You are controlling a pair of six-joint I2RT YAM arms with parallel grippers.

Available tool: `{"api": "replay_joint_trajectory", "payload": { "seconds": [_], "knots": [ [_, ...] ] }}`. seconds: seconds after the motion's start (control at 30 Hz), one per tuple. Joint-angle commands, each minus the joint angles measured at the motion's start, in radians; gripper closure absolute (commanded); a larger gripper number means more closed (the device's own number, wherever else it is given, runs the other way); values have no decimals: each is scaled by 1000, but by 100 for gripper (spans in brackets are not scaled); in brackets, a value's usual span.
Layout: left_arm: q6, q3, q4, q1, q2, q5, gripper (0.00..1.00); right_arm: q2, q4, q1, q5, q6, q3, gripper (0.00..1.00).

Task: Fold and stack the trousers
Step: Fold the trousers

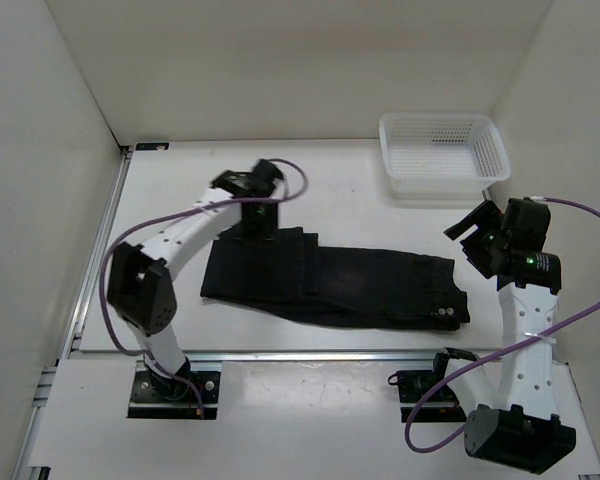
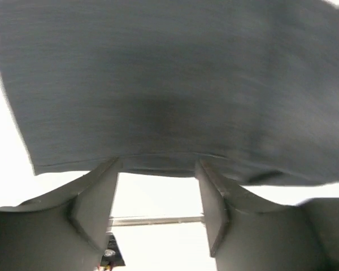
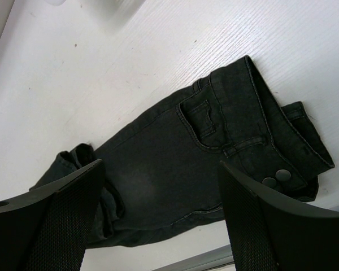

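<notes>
Probably soft, limp and light, the trousers [image 1: 335, 285]; best pinched at a folded edge or corner; left gripper [image 2: 158, 169] spread at the cloth's edge; right gripper [image 3: 161, 169] spread wide above, empty.

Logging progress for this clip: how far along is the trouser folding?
Done: the black fabric trousers lie flat on the table, halved lengthwise, leg ends seemingly folded back over. In hand: nothing; the left claw stands open at the fabric's far edge, the right claw open above the waistband. Left: a further fold and stacking.
</notes>
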Motion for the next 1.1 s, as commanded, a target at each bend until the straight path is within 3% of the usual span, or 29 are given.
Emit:
{"api": "replay_joint_trajectory", "payload": {
  "seconds": [0.0, 0.03, 0.13, 0.33, 0.43, 0.63, 0.73, 0.77, 0.8, 0.83, 0.87, 0.93, 1.07],
  "knots": [
    [35, -131, 51, 194, -127, 38, 27, -17, 10, 13, -8, -28, 8, 16],
    [46, -192, 86, 287, -128, 69, 22, -17, 10, 13, -8, -28, 8, 15],
    [46, -253, 129, 418, -140, 93, 7, -17, 10, 13, -8, -37, 8, 15],
    [23, -290, 207, 533, -30, 136, 7, -17, 10, 13, -17, -37, -1, 15],
    [46, -324, 241, 575, 4, 222, 7, -17, 10, 13, -17, -37, -1, 15],
    [112, -401, 292, 586, 73, 351, 9, 1, 10, 13, -26, -37, 8, 15],
    [112, -392, 292, 550, 95, 385, 26, 2, 20, 13, -35, -37, 8, 15],
    [112, -392, 292, 550, 107, 397, 38, 2, 20, 13, -35, -37, 8, 15],
    [112, -383, 292, 540, 107, 416, 70, 2, 20, 13, -35, -37, 8, 15],
    [112, -382, 292, 540, 107, 416, 85, 2, 20, 13, -35, -37, 8, 15],
    [112, -382, 292, 540, 81, 416, 90, 2, 20, 13, -35, -37, 8, 15],
    [101, -363, 281, 561, 41, 387, 90, 2, 20, 13, -26, -37, -3, 15],
    [46, -281, 186, 636, -121, 195, 90, 2, 30, 22, -26, -37, -30, 12]
  ]
}}
